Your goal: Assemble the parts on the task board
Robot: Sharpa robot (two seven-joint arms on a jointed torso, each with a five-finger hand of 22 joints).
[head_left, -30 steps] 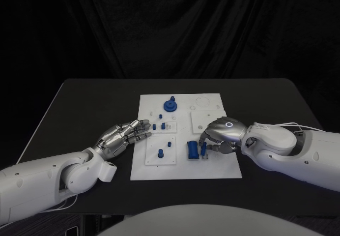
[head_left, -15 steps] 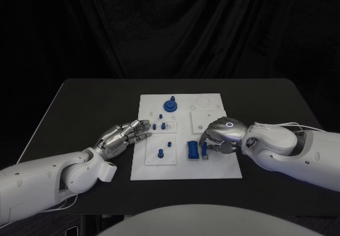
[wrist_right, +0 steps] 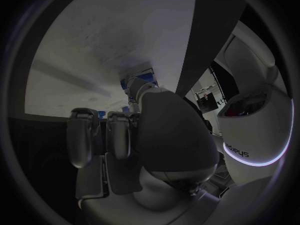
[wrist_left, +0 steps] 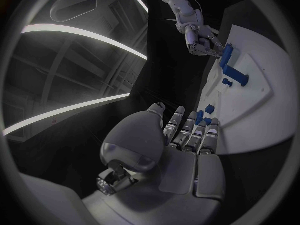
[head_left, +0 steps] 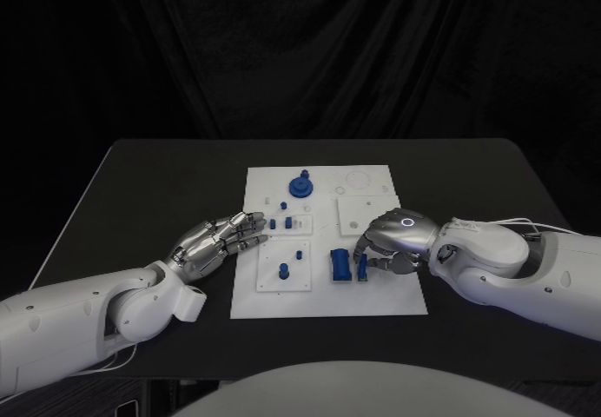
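Note:
The white task board (head_left: 376, 300) lies in the middle of the black table. A round blue part (head_left: 300, 186) stands near its far edge, and small blue pegs (head_left: 284, 271) stand in its left plates. My right hand (head_left: 391, 236) curls over the board's right half and pinches a narrow blue part (head_left: 363, 267) right beside a larger blue block (head_left: 340, 265). My left hand (head_left: 223, 239) lies flat with its fingers stretched out, tips at the board's left edge by two small pegs (head_left: 282, 223). In the left wrist view the left hand (wrist_left: 184, 145) holds nothing, and the block (wrist_left: 234, 74) shows beyond it.
Bare black table (head_left: 150, 182) surrounds the board on all sides. The board's far right part carries one white raised plate (head_left: 360, 182) with nothing blue on it. Both white forearms rest low over the table's near half.
The right hand has shifted very slightly, keeping the narrow blue part beside the block. The left hand has not moved.

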